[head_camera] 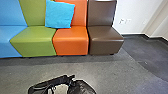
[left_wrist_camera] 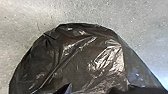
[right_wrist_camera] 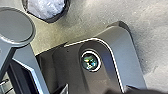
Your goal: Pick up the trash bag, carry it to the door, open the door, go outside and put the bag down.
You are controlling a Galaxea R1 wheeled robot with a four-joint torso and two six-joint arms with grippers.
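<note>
The bag (left_wrist_camera: 82, 57) bulges (dark, shiny plastic, contents hidden) against the grey floor (left_wrist_camera: 140, 15) beneath the left wrist camera. I cannot tell whether either gripper is spread or pressed together. A blue cushion (head_camera: 59, 14) leans across the green (head_camera: 36, 33) and orange seats (head_camera: 70, 37).

No lettering, label, number or sign can be read (not a single word).

A blue seat (head_camera: 9, 40), green seat (head_camera: 36, 38), orange seat (head_camera: 71, 41) and brown seat (head_camera: 105, 41) are standing left to right. A blue pillow (head_camera: 59, 14) is leaning on the green and orange backs. Far right, a white wall (head_camera: 136, 11) is meeting gray floor (head_camera: 117, 72).
</note>
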